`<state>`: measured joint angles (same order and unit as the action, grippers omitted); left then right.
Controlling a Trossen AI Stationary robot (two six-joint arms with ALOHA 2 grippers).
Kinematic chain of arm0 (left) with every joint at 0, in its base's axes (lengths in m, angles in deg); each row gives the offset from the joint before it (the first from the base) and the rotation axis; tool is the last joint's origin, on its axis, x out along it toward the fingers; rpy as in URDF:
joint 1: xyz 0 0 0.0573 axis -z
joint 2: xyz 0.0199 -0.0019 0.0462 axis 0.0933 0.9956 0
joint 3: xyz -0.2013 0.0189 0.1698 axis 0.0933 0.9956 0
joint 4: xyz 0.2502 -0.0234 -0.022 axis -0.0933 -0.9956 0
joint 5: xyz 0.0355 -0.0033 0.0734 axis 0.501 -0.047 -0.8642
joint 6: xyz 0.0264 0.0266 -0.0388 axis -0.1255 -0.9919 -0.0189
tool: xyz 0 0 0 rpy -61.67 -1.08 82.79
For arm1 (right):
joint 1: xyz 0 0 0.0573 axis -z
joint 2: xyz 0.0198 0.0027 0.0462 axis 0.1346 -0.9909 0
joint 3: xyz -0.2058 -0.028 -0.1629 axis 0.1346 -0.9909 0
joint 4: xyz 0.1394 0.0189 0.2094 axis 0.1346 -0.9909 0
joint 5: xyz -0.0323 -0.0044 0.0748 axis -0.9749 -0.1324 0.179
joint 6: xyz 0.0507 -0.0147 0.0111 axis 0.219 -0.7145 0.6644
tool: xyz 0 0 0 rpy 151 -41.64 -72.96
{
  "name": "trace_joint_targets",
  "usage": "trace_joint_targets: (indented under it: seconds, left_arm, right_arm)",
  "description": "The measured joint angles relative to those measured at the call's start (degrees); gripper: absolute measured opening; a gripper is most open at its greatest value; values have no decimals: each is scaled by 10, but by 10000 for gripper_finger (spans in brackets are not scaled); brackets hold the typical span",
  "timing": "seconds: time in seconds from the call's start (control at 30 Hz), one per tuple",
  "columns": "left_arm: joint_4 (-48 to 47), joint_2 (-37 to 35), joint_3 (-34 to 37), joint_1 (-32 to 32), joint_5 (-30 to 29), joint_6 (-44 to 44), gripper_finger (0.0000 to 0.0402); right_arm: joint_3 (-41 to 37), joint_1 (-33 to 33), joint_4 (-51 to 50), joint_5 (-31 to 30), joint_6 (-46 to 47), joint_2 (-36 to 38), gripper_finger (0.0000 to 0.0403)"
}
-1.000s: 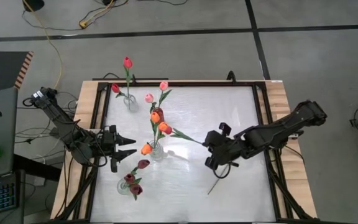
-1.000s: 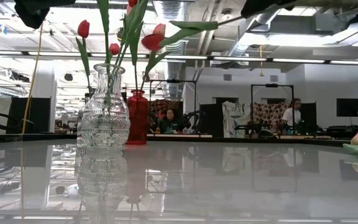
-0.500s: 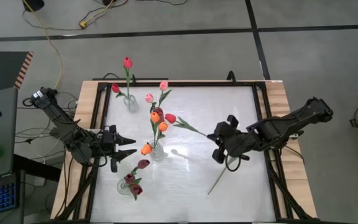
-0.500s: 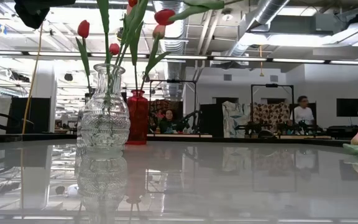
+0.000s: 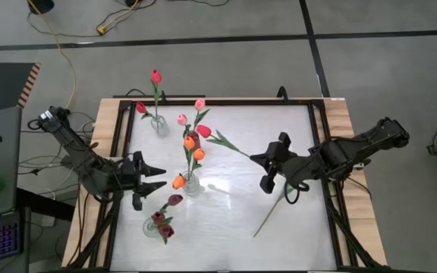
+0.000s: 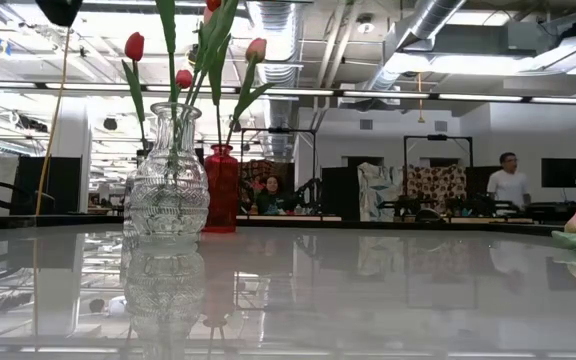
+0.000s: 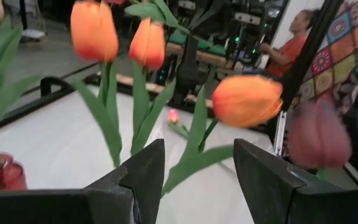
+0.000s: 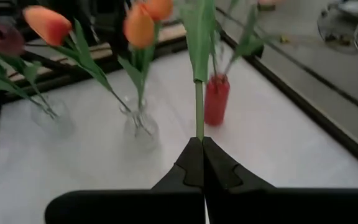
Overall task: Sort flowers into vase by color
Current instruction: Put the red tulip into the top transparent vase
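currently: right gripper [image 5: 269, 170] pinched on red tulip [image 5: 204, 131] stem, head beside orange bunch in middle vase [image 5: 191, 184]. left gripper [image 5: 155, 182] spread, idle near that vase. risk: long stem swinging, snagging orange heads or tipping vase; wrong colour.

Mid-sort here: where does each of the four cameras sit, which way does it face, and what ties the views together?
High view: overhead, straight down; both arms, left gripper, right gripper holding the red tulip.
Low view: table-top height, level across to the room; clear vase, no gripper.
Left wrist view: past its open fingers at the orange tulips.
Right wrist view: past shut fingers gripping the stem.
Shared: both wrist views show the orange tulips.
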<state>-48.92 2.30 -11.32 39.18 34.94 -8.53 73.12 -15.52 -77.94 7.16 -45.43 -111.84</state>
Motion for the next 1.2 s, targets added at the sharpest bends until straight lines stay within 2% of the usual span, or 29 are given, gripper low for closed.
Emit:
trace_joint_targets:
  seconds: [0.37,0.6,0.9,1.03,1.2]
  left_arm:
    - [143,0,0,0,0,-131,178]
    - [243,0,0,-24,13,-222,178]
    - [323,7,0,-141,171,-265,178]
    - [355,33,0,-200,238,-255,178]
    - [392,77,-9,-253,301,-253,178]
  right_arm:
    - [0,6,171,0,-161,0,17]
    - [0,6,231,2,-209,0,17]
    - [0,13,238,4,-211,-1,20]
    - [0,17,254,6,-218,-2,21]
    - [0,31,305,41,-250,-14,19]
